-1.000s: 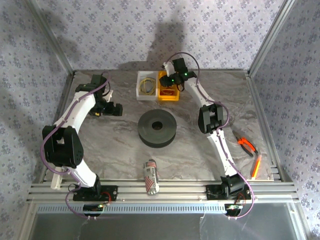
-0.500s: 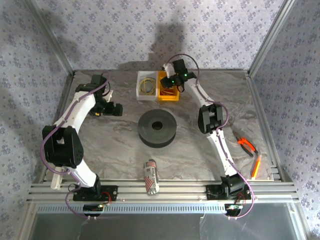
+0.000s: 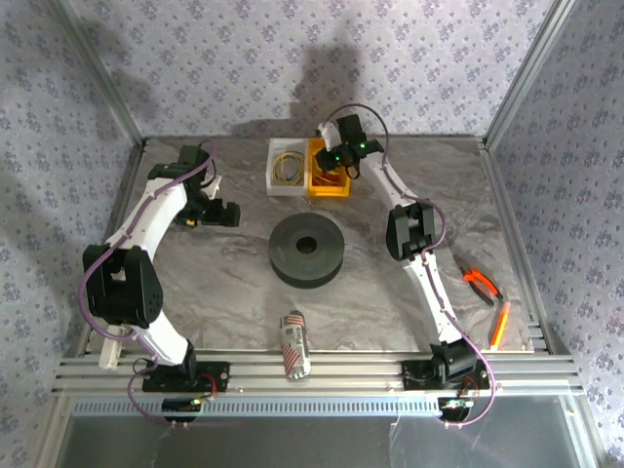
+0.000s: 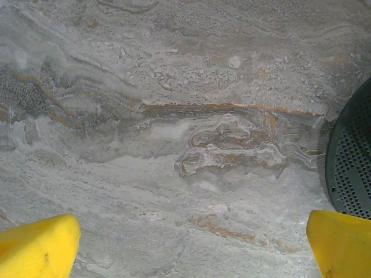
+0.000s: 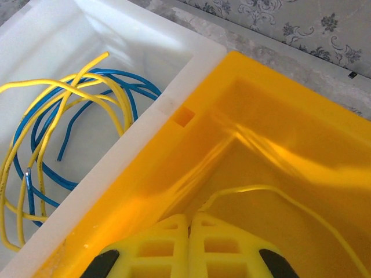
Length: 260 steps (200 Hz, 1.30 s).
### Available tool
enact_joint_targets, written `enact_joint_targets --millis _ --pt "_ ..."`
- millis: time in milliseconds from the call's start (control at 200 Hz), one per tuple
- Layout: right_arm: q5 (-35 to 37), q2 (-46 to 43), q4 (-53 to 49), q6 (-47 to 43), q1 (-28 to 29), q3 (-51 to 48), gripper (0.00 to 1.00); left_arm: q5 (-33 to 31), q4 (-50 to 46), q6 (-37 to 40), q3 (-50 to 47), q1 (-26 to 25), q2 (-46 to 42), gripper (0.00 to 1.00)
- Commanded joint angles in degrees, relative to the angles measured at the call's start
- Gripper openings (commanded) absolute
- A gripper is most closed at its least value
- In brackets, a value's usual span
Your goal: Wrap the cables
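My right gripper (image 5: 189, 217) is down inside the yellow bin (image 5: 278, 116), its fingers pressed together. A thin pale-yellow cable (image 5: 272, 190) comes out from between the tips and arcs off to the right along the bin floor. From above, the right gripper (image 3: 332, 164) hangs over that yellow bin (image 3: 330, 192). The white bin (image 5: 133, 133) beside it holds loose yellow and blue cables (image 5: 75, 87). My left gripper (image 4: 194, 249) is open above bare table, left of the black spool (image 4: 351, 168), with nothing between its fingers.
The black spool (image 3: 306, 250) sits mid-table in front of the white bin (image 3: 288, 187). A striped roll (image 3: 293, 343) lies near the front rail. Orange-handled pliers (image 3: 479, 282) and an orange tool (image 3: 500, 325) lie at the right. Frame posts and walls close in the table.
The right gripper's jaws have closed inside the yellow bin. Both arms otherwise hold their places.
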Motion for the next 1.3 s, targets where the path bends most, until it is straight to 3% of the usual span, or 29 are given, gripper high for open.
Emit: enact_joint_targets --millis 0,969,1139,1294 --pt "-1.2 -4.0 -1.3 0.4 -0.2 1.8 0.00 0.9 -1.4 0.8 1.4 -0.3 0.2 1.00" --pt "0.8 -15.5 -4.1 -2.6 -0.1 -0.4 0.00 0.3 -0.7 0.7 0.2 -0.3 -0.8 1.00" --pt "-0.3 -20.2 -3.7 -3.3 0.6 -5.1 0.00 3.4 0.3 -0.1 1.7 -0.3 -1.1 1.00" --pt "-1.1 -25.2 -3.2 -2.7 2.3 -11.0 0.00 11.5 2.7 -2.5 5.9 -0.3 -0.5 1.00"
